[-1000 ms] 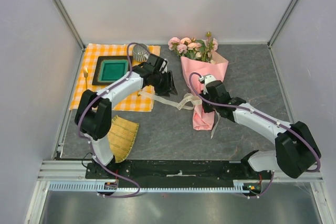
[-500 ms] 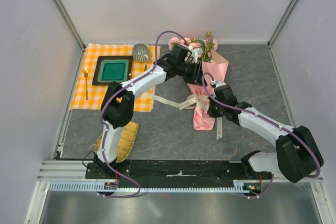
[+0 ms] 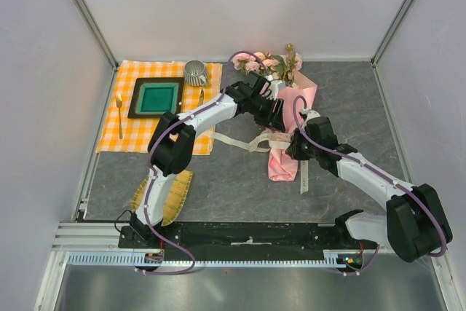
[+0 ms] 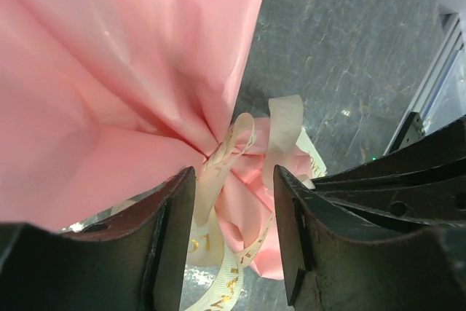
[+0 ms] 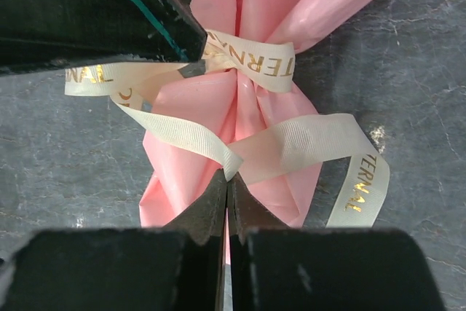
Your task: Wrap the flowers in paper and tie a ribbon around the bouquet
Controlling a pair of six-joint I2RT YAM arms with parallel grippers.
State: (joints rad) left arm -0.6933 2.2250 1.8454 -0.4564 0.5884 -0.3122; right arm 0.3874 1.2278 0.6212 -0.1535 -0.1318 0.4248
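A bouquet of pale pink flowers in a pink paper cone lies on a dark grey stone-look table, with an orange-checked cloth to its left. A cream fabric ribbon with gold lettering circles its cinched neck. The left gripper straddles a ribbon loop there, jaws apart. The right gripper, over the bouquet's lower end, pinches a ribbon strand.
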